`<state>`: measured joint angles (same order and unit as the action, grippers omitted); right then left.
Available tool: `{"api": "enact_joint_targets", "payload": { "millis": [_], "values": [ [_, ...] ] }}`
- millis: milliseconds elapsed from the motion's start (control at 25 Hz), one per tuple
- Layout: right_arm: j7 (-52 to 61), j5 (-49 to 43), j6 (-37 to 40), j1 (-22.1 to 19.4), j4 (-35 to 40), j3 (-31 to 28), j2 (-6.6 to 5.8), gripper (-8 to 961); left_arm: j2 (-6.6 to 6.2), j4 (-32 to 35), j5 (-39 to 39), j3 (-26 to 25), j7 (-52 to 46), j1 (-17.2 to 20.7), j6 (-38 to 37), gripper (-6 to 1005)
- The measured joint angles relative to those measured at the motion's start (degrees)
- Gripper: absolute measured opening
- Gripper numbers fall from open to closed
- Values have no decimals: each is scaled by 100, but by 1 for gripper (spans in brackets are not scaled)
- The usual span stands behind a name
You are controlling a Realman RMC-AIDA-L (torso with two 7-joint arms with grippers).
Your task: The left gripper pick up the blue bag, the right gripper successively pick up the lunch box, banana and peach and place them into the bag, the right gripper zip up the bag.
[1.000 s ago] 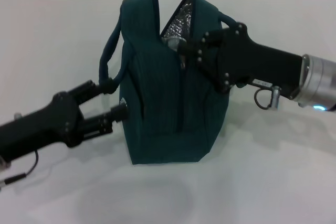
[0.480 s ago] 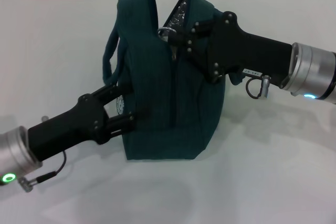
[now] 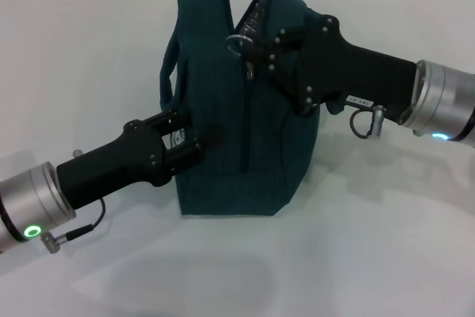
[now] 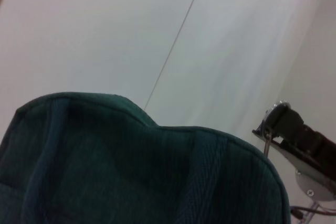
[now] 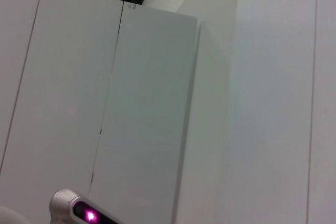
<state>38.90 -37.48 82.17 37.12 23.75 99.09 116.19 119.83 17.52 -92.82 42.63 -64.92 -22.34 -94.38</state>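
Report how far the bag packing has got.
Looks done: no lunch box, banana or peach lies on the table, so they are presumably inside. In hand: the right gripper is at the zip of the blue bag, the left gripper against its side. Left: the top gapes open.

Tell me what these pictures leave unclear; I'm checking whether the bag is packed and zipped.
- Contents of the bag: head view, its sides hide the inside; only silver lining shows at the gap.
- Zipper pull: head view, the right tool covers it.
- Left tool: head view, dark fingers merge with the fabric.
- Right wrist view: only a cabinet, no bag.
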Motion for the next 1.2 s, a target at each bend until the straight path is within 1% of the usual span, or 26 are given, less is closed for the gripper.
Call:
{"api": "enact_joint_targets", "payload": {
  "millis": [200,440,600,760,840,960,1080,1200],
  "values": [
    [19,164,-3,-15,-31,-29,0,8,-10,-6,-34,4,400,9,31,543],
    [62,869,-239,-58,-65,-40,-3,8,-12,-179,-137,108,1196,54,3,308],
    [156,1128,-370,-95,-73,-46,-16,8,-13,-237,-172,235,1504,58,4,211],
    [185,1097,-376,-100,-73,-3,-18,8,-13,-267,-131,220,1565,67,4,115],
    [185,1080,-377,-100,-73,32,-14,8,-9,-303,-31,192,1571,63,7,78],
    [186,1074,-368,-85,-71,147,-18,8,-7,-448,370,179,1551,72,13,23],
    [187,1028,-338,-59,-40,247,-30,8,-19,-529,648,180,1272,76,-17,66],
    [176,876,-322,-3,2,278,-28,8,-32,-512,666,206,950,78,-29,109]
  ]
}}
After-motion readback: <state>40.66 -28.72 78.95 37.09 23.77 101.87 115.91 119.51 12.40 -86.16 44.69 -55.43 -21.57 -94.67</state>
